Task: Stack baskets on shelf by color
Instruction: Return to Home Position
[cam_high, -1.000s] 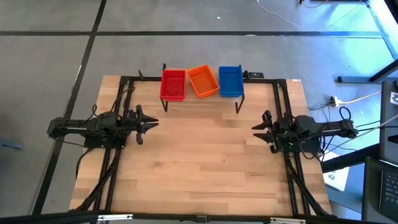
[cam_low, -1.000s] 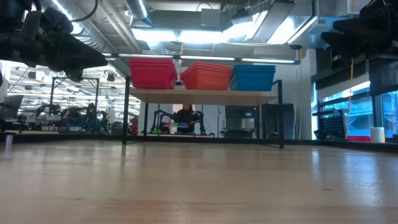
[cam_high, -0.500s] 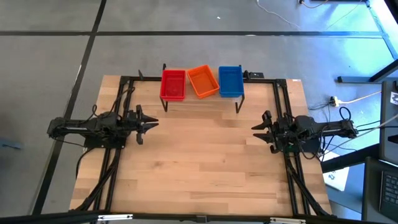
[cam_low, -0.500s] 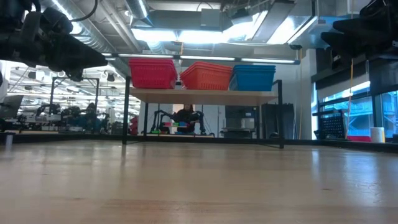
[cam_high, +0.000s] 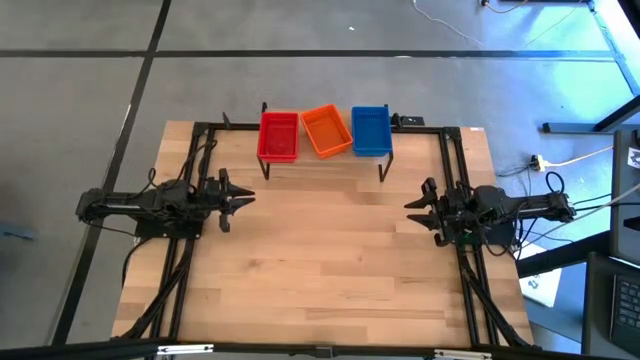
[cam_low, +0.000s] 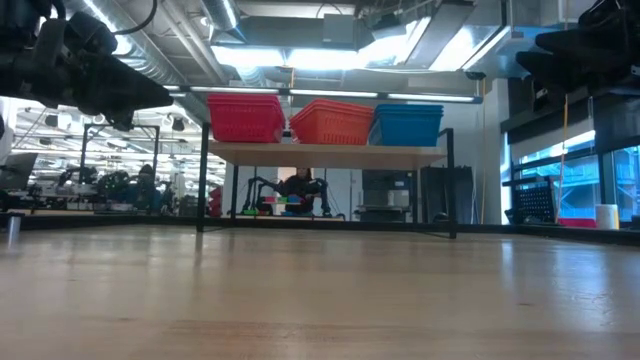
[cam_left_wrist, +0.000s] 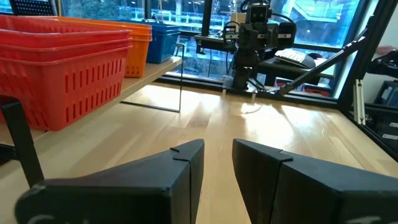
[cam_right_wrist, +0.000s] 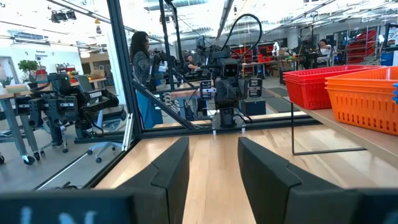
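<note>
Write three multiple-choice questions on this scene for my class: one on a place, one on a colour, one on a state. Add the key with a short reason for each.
1. Where do the baskets stand? A. On the shelf B. On the floor C. On the tabletop between the arms
2. Which colour is the middle stack? A. Red B. Blue C. Orange
3. What do the left tool and the right tool hold? A. Red baskets B. Nothing C. Blue baskets
Key: 1 A, all three stacks rest on its plank; 2 C, it sits between the red stack and the blue stack; 3 B, both stand open and empty.
</note>
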